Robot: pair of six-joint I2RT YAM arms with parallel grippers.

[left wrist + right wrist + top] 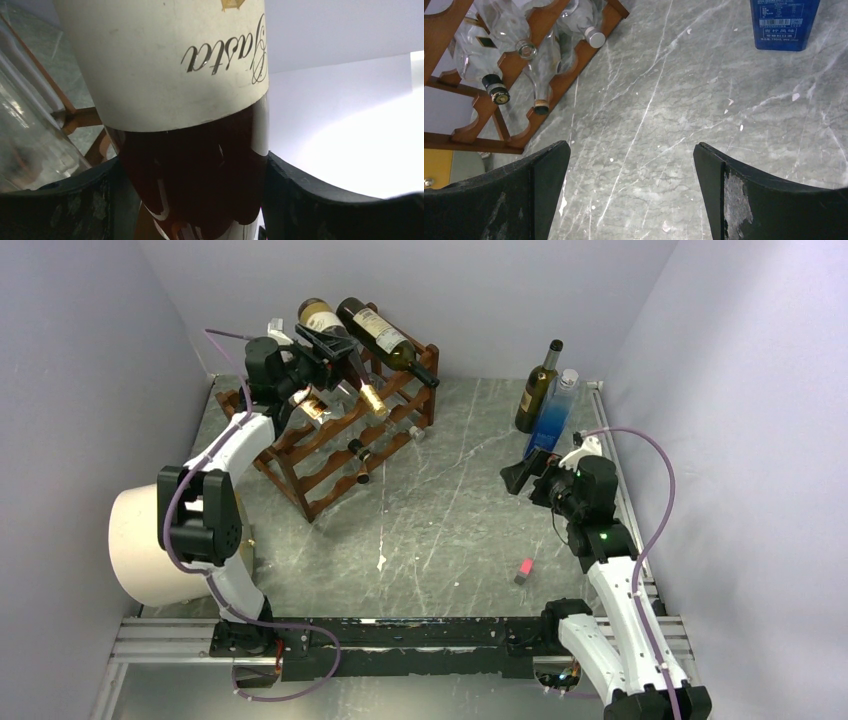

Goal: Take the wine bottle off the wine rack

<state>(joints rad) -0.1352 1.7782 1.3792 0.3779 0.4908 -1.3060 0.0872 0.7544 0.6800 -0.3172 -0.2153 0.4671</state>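
the left hand [195, 202] is up at the top of the wine rack [330, 462]. it is partly closed, and its two fingers press on both sides of the wine bottle [319, 317], on the dark glass just under the cream label. the bottle is at the top tier, tilted, with its gold neck pointing down toward the table [450, 520]. i cannot tell if it touches the wood or is already free.

the right hand [631, 165] is wide open above the table and holds nothing.

i think there are three dangers. a dark green bottle [385, 335] lies just beside the held one on the top tier, and a sideways pull could push it so that it rolls off. the held bottle looks heavy and smooth and is gripped only on the body, so it may turn or slip between the fingers. if the neck catches on a rail, the whole rack may be dragged or tipped.

the count: one rack, two arms and two bottles on the top tier. lower in the rack i see at least four clear bottles, perhaps more. two bottles stand on the far right of the table, a green one [537, 390] and a blue one [553, 420]. one small pink thing [523, 570] lies near the right arm.
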